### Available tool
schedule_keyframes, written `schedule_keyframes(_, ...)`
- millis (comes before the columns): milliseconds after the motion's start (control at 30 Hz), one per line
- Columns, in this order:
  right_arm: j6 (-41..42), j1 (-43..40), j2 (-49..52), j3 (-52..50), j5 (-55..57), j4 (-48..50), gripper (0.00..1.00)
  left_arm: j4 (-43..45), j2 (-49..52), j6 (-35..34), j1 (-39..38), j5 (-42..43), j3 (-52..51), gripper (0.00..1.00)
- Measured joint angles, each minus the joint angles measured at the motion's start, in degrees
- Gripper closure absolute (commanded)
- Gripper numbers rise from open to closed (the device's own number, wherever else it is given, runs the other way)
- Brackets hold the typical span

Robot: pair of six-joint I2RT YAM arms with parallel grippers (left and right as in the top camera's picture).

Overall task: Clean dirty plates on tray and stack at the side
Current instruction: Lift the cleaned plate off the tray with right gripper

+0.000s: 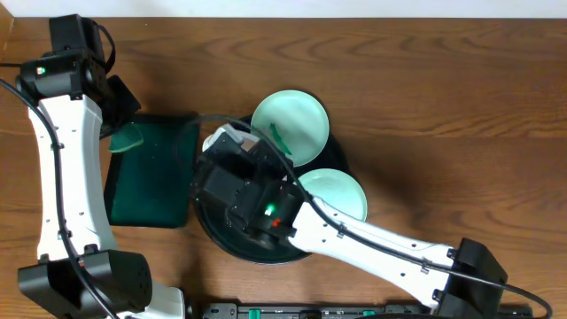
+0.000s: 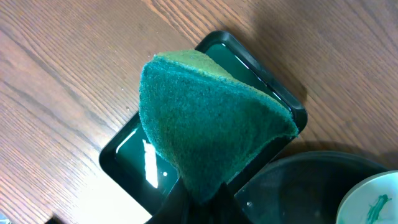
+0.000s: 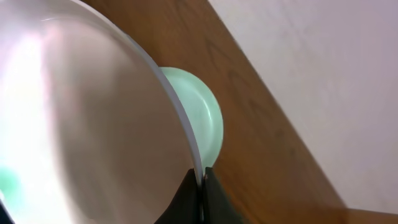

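Seen from above, two white robot arms work over a brown wooden bench (image 1: 425,80). The right claw (image 3: 200,182) is clenched on the rim of the white plate (image 3: 93,124) and holds it tilted on edge above the left part of the round black tray (image 1: 221,241). The wrist camera shows the rim pinched between the two dark fingers. The left claw (image 2: 200,200) grips a green sponge (image 2: 211,118) from above and holds it over the small dark-green tray (image 2: 124,163), just beside the black tray and apart from the white plate. One mint-green plate (image 1: 291,127) lies at the far side of the black tray with a teal smear across its face. A second mint-green plate (image 1: 337,190) rests at the tray's right edge, and no mark shows on it from here. No stack of plates is seen at the side of the bench. The task looks to be at an early stage: one plate is lifted ready for wiping, the sponge has not touched it, and all three plates remain to be cleaned and stacked
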Motion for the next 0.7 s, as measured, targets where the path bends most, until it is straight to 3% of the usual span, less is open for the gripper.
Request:
schedule_keyframes(100,-1.95,-1.68,0.00,-0.13,1.25,5.77,0.99,0.04,0.00,0.00,0.00,0.00,0.00,0.93)
schedule_keyframes(267,-15.43,-2.36,-0.11,-0.17,9.44,21.00,0.99,0.66,0.00,-0.04,0.00,0.00,0.00,0.93)
schedule_keyframes(400,-23.02,-0.61,-0.11,-0.17,15.32,24.65,0.99,1.22,-0.02,-0.04,0.00,0.00,0.00,0.93)
schedule_keyframes(533,-23.54,2.25,-0.22,-0.15,17.75,20.74,0.99,1.51,0.00,-0.04,0.00,0.00,0.00,0.92)
schedule_keyframes(700,-12.15,2.01,-0.26,0.04,9.27,3.89,0.99,0.87,0.00,-0.07,-0.26,1.64,0.00,0.93)
